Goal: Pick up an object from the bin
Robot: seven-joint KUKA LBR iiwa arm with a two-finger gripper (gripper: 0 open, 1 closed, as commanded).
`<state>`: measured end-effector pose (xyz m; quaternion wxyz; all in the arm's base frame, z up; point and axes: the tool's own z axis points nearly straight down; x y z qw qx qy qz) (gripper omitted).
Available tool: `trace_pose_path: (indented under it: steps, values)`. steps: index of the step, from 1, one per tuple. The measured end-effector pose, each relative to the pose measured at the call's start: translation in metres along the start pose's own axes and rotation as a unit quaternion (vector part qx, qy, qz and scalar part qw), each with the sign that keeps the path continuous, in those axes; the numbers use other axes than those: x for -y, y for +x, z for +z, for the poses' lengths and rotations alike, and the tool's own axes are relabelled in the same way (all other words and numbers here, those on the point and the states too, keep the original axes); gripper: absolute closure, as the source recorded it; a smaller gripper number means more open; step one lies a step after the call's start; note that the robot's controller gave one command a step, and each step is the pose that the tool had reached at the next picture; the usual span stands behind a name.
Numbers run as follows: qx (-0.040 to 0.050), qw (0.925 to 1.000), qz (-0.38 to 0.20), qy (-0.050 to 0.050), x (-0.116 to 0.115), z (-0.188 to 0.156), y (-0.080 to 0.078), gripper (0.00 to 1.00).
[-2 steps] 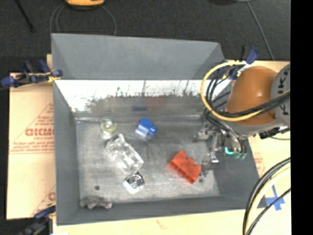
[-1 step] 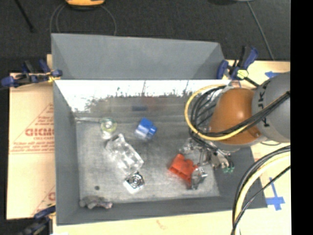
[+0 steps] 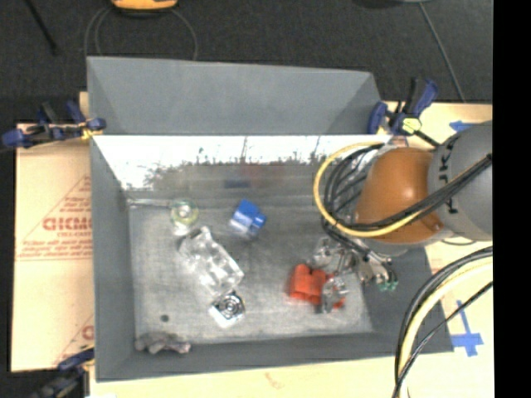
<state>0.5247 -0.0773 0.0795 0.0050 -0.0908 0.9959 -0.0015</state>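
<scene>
My gripper (image 3: 332,279) is low in the right part of the bin, its metal fingers right against a small red blocky thing (image 3: 304,282) on the floor there. The red thing sits at the fingertips' left side; whether it lies between them I cannot make out. A blue and white cap-like piece (image 3: 247,218) lies farther left, toward the back wall.
A clear plastic bottle (image 3: 211,265) with a metal end lies slanted in the middle-left. A small pale round thing (image 3: 183,214) sits near the back left, and a grey rag-like scrap (image 3: 162,346) rests at the front left corner. The arm's orange cover and cables hang over the bin's right side.
</scene>
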Motion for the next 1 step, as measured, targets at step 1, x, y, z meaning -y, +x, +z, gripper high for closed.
trace_pose_path:
  steps: [1]
  values:
    - [0.0013,0.9964,-0.085,0.001,0.0139,-0.1436,-0.0262,1.0]
